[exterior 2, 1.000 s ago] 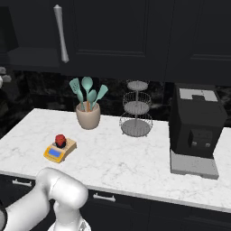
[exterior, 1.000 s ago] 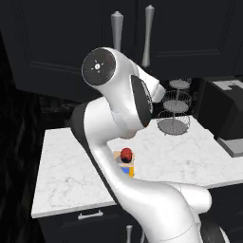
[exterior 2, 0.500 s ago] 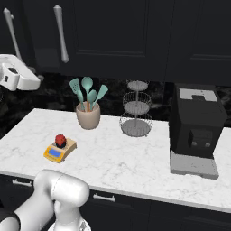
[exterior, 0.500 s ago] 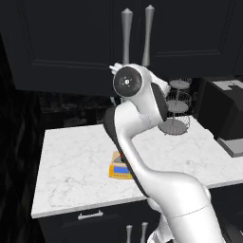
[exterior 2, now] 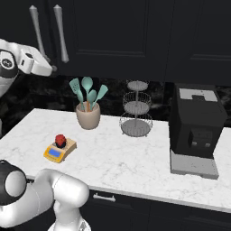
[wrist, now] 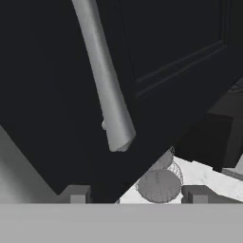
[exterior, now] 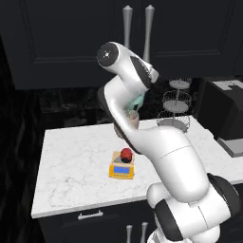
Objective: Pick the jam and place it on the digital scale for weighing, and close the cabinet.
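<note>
Your jam [exterior: 126, 153] sits upside down on the digital scale [exterior: 122, 168], its dark lid down and its short axis vertical, so the weighing part reads as done. The scale lies flat near the front edge of the bench [exterior 2: 135, 158], its blue display turned toward the robot's base, with the utensil cup [exterior 2: 88, 118] behind it toward the wall and the wire tiered stand [exterior 2: 135, 113] and the black coffee machine [exterior 2: 195, 131] further along. That leaves the cabinet [exterior 2: 113, 36], and that is the step you are in now. In both base views the two panelled doors look flush or close to it, their long silver bar handles [exterior 2: 60, 34] standing vertical side by side; whether a small gap remains you cannot tell from here. The gripper [wrist: 135, 194] is up at the door, looking along one bar handle [wrist: 105, 85] whose lower end hangs just ahead of it; the handle slants across the hand view because the hand is rolled. The fingers [wrist: 76, 193] stand apart, holding nothing. Your next move, I judge, is a check that the door is seated, then a retreat clear of the handle without hooking it.
</note>
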